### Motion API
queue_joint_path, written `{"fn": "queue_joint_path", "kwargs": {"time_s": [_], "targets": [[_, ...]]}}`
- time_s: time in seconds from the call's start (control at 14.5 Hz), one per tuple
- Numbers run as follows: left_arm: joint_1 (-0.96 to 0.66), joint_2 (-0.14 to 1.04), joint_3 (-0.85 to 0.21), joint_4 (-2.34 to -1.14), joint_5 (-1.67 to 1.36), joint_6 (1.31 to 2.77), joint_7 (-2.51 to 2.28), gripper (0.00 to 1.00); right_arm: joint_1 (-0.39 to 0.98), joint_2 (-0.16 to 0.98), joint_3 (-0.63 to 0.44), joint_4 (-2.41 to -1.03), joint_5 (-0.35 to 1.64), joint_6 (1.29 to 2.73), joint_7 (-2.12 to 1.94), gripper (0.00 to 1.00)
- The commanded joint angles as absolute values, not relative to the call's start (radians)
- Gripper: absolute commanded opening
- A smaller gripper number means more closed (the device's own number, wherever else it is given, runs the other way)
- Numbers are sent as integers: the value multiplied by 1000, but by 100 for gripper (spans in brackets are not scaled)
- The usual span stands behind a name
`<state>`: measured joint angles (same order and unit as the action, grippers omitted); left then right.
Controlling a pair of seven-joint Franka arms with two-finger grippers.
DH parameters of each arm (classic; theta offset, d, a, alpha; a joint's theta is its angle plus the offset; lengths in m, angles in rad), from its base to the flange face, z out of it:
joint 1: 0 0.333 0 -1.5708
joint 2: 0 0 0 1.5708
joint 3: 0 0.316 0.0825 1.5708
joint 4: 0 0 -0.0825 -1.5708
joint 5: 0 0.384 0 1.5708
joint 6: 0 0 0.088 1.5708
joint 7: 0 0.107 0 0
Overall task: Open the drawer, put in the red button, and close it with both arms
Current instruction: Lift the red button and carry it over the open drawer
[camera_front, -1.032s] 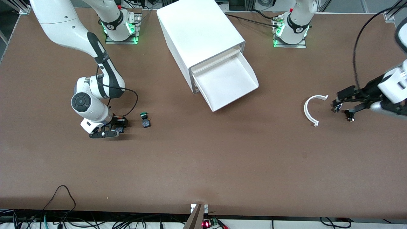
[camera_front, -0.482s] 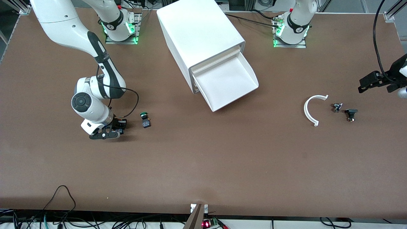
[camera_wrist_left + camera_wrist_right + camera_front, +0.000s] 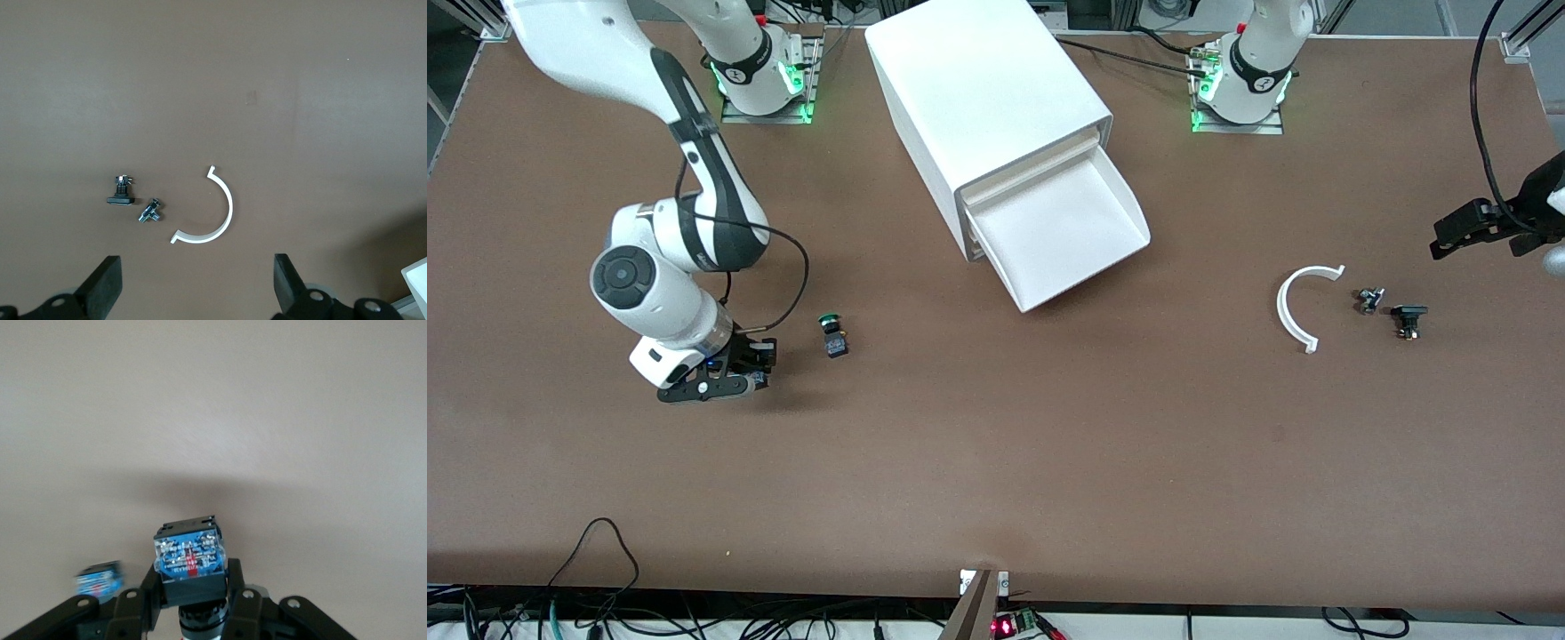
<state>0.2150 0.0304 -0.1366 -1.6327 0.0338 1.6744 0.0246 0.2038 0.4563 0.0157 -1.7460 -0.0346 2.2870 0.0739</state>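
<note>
I am holding the small, light, rigid red button (image 3: 189,561) clamped by its black body in the right tool (image 3: 725,380), at the green-capped button's (image 3: 831,335) nine o'clock; left tool (image 3: 193,293) is waiting, fingers apart.

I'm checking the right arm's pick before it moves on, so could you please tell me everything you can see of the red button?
The red button is clamped between the fingers of the right gripper, lifted well off the brown table at the right arm's end, beside the green-capped button. In the right wrist view its bluish translucent base faces the camera, with small contacts and a red mark inside, over a black body. The red cap is almost hidden between the fingers.
</note>
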Motion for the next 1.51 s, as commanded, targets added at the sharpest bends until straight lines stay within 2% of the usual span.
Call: {"fn": "queue_joint_path", "kwargs": {"time_s": [0.0,0.14,0.41,0.55,0.89,1.1,1.24,1.44], "targets": [[207,41,-133,-1603,58,1649,12,100,199,442,106,-1561,-21,2139,57,37],[207,41,-132,-1603,58,1649,12,100,207,448,156,-1464,-25,2099,55,37],[207,43,-132,-1600,60,1649,14,100,206,456,320,-1378,-34,2105,13,38],[206,49,-132,-1591,60,1649,23,100,206,488,402,-1343,-34,2117,-96,37],[206,51,-133,-1588,60,1651,25,100,273,580,511,-1258,-37,2092,-297,37],[206,52,-133,-1588,57,1652,21,100,343,606,518,-1223,-84,2051,-423,37],[206,57,-135,-1588,54,1652,20,100,397,626,515,-1154,-94,1953,-510,37],[203,63,-144,-1589,52,1654,25,100,472,641,515,-1126,-199,1878,-595,37]]}}
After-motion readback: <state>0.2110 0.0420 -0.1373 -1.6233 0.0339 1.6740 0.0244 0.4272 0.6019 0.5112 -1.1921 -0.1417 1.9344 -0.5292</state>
